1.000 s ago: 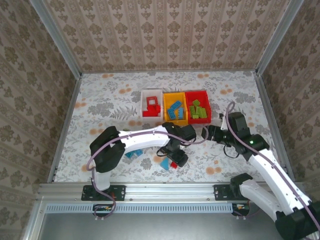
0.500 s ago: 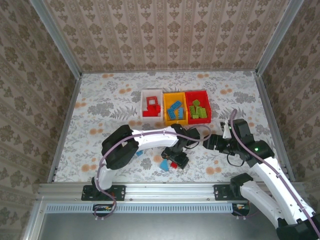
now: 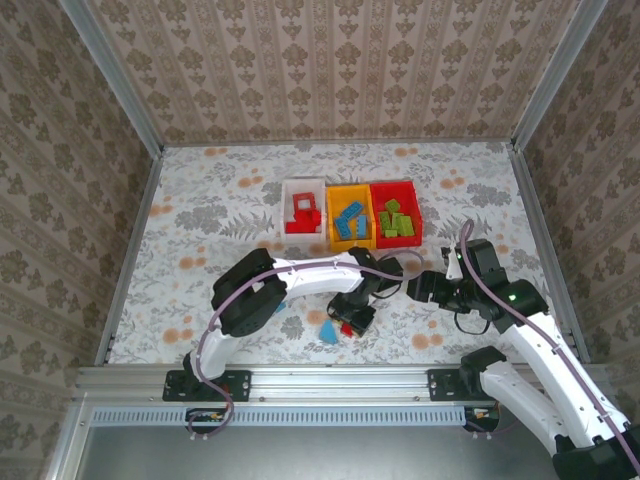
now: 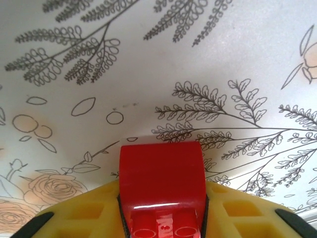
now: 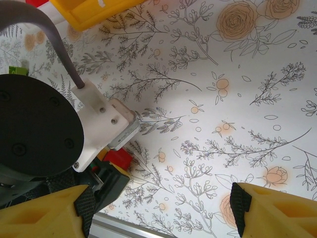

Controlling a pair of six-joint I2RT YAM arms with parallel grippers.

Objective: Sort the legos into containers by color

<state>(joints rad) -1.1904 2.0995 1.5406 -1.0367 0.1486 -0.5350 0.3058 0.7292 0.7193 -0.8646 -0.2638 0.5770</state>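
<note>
1. My left gripper point(image 3: 352, 318) is low over the white table top with printed flowers point(image 3: 200, 210), near the front edge of the table.
2. In its own wrist view this left gripper point(image 4: 161, 201) has its two yellow fingers point(image 4: 84, 215) closed on a small red plastic brick point(image 4: 161, 171). The brick fills the gap between them and touches both pads.
3. I cannot tell whether the brick rests on the table or is a little above it.
4. A blue plastic wedge point(image 3: 328, 332) lies on the table just beside the left gripper, on the side toward the base of its own arm.
5. My right gripper point(image 3: 420, 287) is near the left gripper, on its right side, and the two do not touch.
6. The right gripper point(image 5: 161, 206) has its jaws wide apart. It holds nothing, and only the printed table is under it.
7. From the right wrist I see the red brick point(image 5: 118, 157) ahead of this gripper and to its left, under the black wrist of the left arm.
8. Beyond both grippers, well apart from them, three bins stand side by side in one row.
9. The small white plastic bin point(image 3: 304, 183) holds red bricks point(image 3: 303, 215).
10. The yellow-orange plastic bin point(image 3: 349, 189) holds blue bricks point(image 3: 349, 220).
11. The red plastic bin point(image 3: 394, 186) holds light green bricks point(image 3: 397, 222).
</note>
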